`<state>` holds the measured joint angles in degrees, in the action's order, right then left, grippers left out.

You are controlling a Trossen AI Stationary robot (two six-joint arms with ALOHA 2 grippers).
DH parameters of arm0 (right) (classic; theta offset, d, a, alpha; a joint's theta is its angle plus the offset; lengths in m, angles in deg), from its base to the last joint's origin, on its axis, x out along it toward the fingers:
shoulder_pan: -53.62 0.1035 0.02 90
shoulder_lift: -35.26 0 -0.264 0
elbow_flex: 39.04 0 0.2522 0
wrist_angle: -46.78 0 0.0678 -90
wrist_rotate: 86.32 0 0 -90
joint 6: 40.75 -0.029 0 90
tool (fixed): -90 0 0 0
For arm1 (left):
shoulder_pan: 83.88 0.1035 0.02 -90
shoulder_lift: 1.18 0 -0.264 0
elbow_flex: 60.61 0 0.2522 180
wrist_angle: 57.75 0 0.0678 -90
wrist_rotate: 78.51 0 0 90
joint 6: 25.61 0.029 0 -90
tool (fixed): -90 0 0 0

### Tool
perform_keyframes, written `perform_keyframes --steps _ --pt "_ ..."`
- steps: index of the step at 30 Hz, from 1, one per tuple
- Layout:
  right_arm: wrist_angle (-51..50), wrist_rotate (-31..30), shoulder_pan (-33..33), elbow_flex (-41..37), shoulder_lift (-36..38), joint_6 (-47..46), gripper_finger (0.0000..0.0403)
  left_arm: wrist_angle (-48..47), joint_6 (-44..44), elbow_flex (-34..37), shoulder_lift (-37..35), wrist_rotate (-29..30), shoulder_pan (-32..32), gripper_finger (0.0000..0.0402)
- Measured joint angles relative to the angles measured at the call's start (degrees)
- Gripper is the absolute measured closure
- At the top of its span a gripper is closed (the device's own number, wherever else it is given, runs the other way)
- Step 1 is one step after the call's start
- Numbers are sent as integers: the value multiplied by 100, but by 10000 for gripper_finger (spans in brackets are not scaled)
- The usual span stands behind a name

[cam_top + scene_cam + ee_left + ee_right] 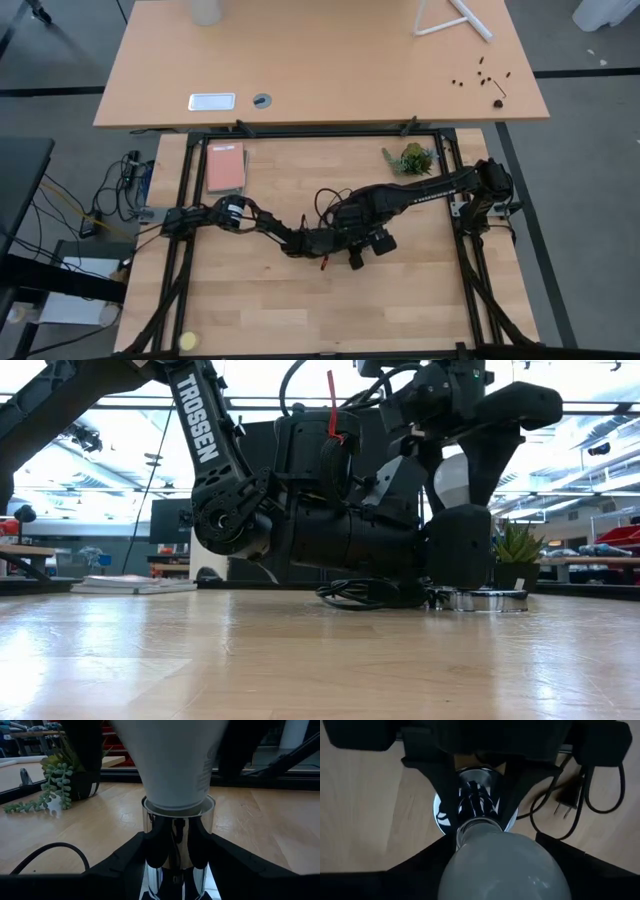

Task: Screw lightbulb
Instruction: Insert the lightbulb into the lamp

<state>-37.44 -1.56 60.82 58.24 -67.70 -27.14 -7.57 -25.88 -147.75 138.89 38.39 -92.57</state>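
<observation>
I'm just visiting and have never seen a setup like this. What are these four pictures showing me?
Two dark robot arms work at a wooden table. One picture looks straight down, one looks level across the tabletop, and two come from cameras on the arms' wrists. The left gripper is closed around a shiny metal lamp socket, steadying it. The right gripper holds the white lightbulb, whose base sits in the top of the socket. Whether it is fully screwed in cannot be seen. Also on the table: the socket's black cord with its plug, a small green plant and a pink notebook.
</observation>
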Motion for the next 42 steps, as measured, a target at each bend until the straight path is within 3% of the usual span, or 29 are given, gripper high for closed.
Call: perform_keyframes --steps 5,12,22,26,32,36,42 --pt "20 81 -78 -7 0 57 113 3 0 0 0 7 -4 202" --pt "146 212 -166 -366 42 -622 152 1 2 0 0 20 0 202" --pt "544 207 -166 -417 28 -1208 134 1 4 0 0 30 -2 202" --pt "610 186 -173 -415 20 -1601 149 1 2 0 0 33 0 202" --pt "536 27 -173 -417 11 -2734 152 1 4 0 0 31 -2 202" --pt "431 -50 -174 -417 9 -3946 139 3 4 0 0 28 -1 202" --pt "280 -92 -181 -415 4 -5763 149 -3 4 0 0 26 0 202"
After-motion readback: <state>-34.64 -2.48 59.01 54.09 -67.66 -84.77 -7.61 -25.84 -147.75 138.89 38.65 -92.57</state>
